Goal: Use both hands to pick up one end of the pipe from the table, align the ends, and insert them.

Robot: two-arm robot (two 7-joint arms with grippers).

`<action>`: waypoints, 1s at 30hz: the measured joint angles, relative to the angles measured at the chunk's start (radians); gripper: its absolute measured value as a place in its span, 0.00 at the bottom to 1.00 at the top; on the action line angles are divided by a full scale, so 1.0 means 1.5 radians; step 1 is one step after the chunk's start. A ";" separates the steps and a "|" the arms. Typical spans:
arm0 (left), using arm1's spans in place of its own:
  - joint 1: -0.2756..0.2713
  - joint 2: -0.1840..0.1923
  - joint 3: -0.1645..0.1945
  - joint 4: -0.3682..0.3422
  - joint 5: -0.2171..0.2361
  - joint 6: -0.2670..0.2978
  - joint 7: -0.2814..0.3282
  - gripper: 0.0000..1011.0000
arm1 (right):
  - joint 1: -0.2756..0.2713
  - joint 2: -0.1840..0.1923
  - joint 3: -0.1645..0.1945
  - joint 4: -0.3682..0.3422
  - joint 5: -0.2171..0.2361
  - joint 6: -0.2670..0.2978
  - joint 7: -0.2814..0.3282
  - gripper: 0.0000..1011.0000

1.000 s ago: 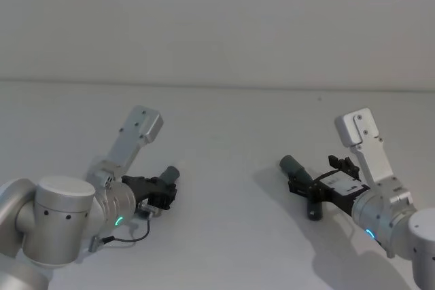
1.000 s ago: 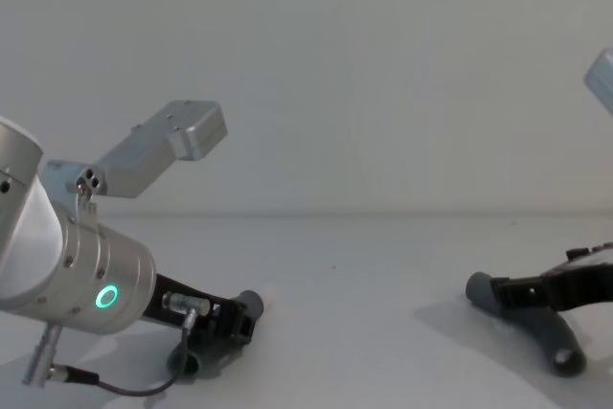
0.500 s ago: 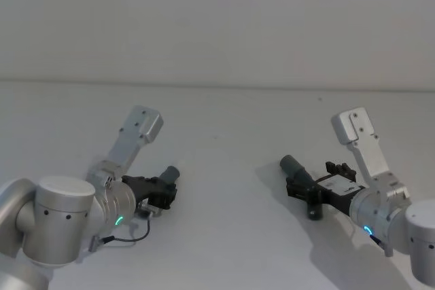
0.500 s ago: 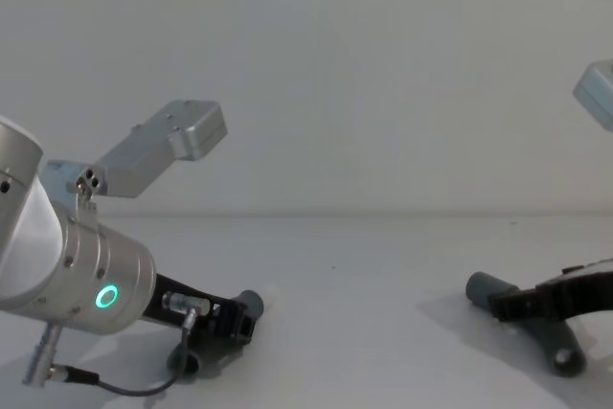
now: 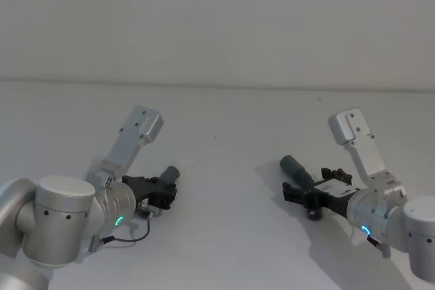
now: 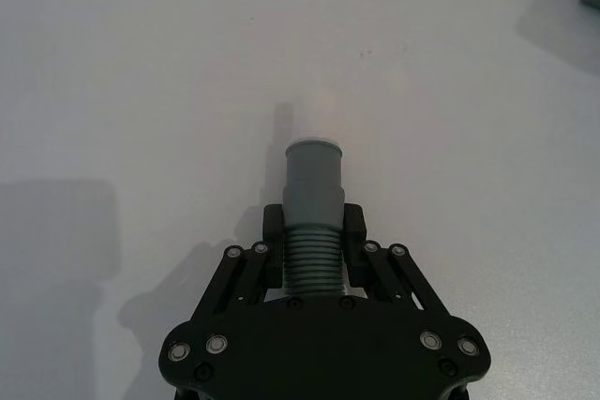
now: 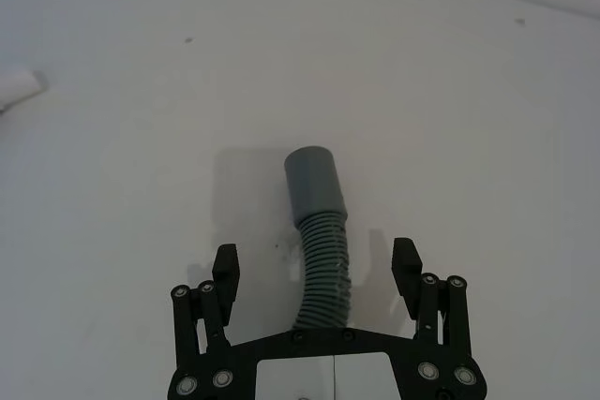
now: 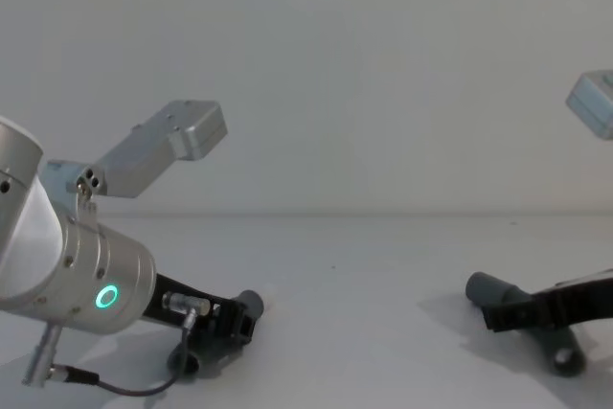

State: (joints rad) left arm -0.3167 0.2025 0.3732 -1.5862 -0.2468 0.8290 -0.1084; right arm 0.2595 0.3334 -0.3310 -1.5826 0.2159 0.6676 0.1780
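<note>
Right gripper (image 7: 316,255) has lowered, jaws apart, astride the pipe (image 7: 314,180).

loc: prob. robot lab/test cell | evid: plain white table (image 5: 224,113) w/ bare white wall (image 5: 217,18) behind

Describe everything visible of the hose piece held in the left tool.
The left hose piece is short and dark grey: a ribbed, flexible-looking body, a smooth grey cuff, then a short white tip that nearly blends into the white table. The left tool is shut on the ribs just behind the cuff, a finger on each side. In the chest view it slants, cuff end higher, tail end low near the table. Whether it is lifted clear cannot be told.
</note>
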 joint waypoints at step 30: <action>0.000 0.000 0.000 0.000 0.000 0.000 0.000 0.35 | 0.004 -0.004 0.001 0.007 0.000 0.022 0.021 0.61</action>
State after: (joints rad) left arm -0.3168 0.2025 0.3733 -1.5862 -0.2468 0.8290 -0.1083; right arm 0.2652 0.3276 -0.3292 -1.5723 0.2157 0.7010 0.2097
